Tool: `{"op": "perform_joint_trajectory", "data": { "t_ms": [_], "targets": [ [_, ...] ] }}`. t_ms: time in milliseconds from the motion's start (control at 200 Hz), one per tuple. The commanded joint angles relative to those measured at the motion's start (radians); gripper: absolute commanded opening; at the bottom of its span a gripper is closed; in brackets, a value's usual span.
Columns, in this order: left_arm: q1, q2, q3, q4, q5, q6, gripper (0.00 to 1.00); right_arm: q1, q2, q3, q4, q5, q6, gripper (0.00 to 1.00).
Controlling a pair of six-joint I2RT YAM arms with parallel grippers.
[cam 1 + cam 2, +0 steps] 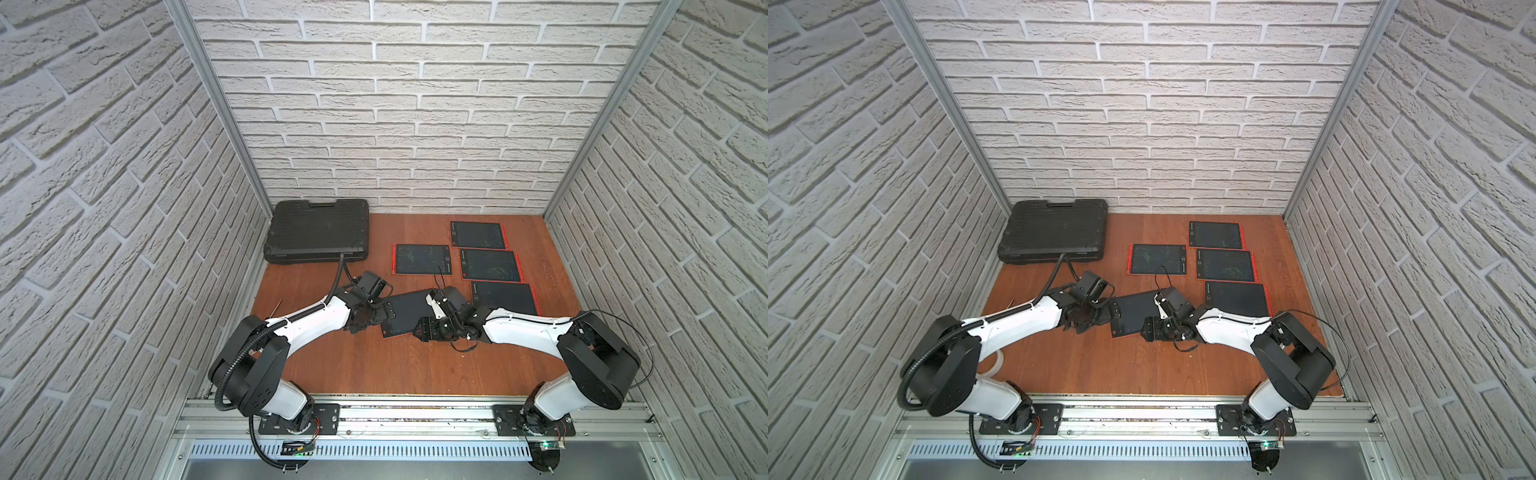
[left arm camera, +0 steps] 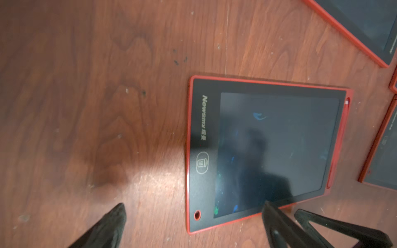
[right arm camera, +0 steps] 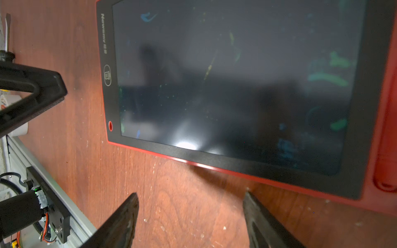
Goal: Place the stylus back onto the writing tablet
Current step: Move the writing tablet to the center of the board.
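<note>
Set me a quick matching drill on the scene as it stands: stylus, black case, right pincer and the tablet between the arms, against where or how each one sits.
Things:
A stylus
B black case
C right pincer
D tablet between the arms

States:
1 closed, in the far left corner
2 open, empty, over bare tabletop
3 seated along the tablet's red edge
4 lying flat, askew

Pairs: A-3, B-1, C-2, D-4
</note>
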Motion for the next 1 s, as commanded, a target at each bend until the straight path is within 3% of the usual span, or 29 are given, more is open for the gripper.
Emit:
{"op": "perform_joint_trajectory", "data": {
  "t_ms": [0,635,995],
  "targets": [
    [0.011,0.040,0.014,0.064,0.029,-0.005,0.98,0.012,0.014,-0.013,0.040,0.034,0.022,0.76],
    [0.020,0.227,0.107,0.259,0.113,0.017,0.98,0.011,0.023,-0.016,0.001,0.185,0.107,0.81],
    [0.049,0.359,0.244,0.324,0.126,0.048,0.98,-0.002,0.047,0.045,-0.040,0.223,0.068,0.81]
  ]
}}
